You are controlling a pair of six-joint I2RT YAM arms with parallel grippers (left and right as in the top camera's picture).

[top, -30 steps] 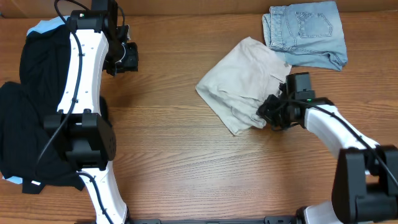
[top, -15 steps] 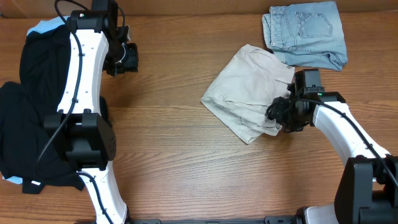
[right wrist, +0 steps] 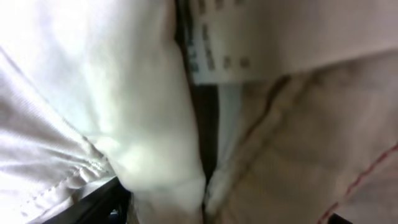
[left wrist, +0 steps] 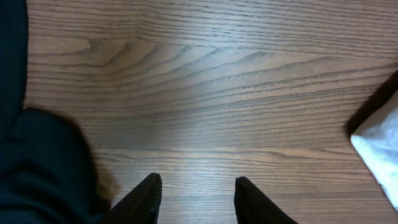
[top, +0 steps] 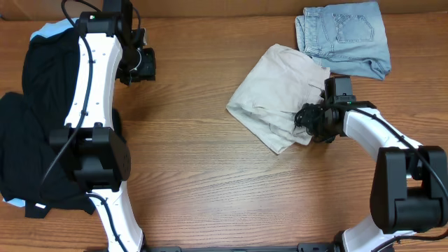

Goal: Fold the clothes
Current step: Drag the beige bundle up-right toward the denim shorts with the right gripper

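The right fingers (top: 306,119) are buried in the near right edge of the khaki shorts (top: 276,94), and the right wrist view is filled with bunched pale cloth and a small white label (right wrist: 211,62), so I cannot tell whether they are clamped on the fabric or only pressed into it. The shorts look soft, light and limp, likely to sag and drag rather than hold a shape; the thicker stitched seam or the waistband near the label seems the firmest place to pinch, taking more than one layer. They lie crumpled right of centre on the surface (top: 196,154), their far corner just beside a folded light-blue garment (top: 346,35), which leaves little room on that side. Bare wood opens toward the middle and near edge. The left fingers (left wrist: 140,199) are spread with nothing between them, hovering over wood beside the black garments (top: 28,126) heaped at far left.
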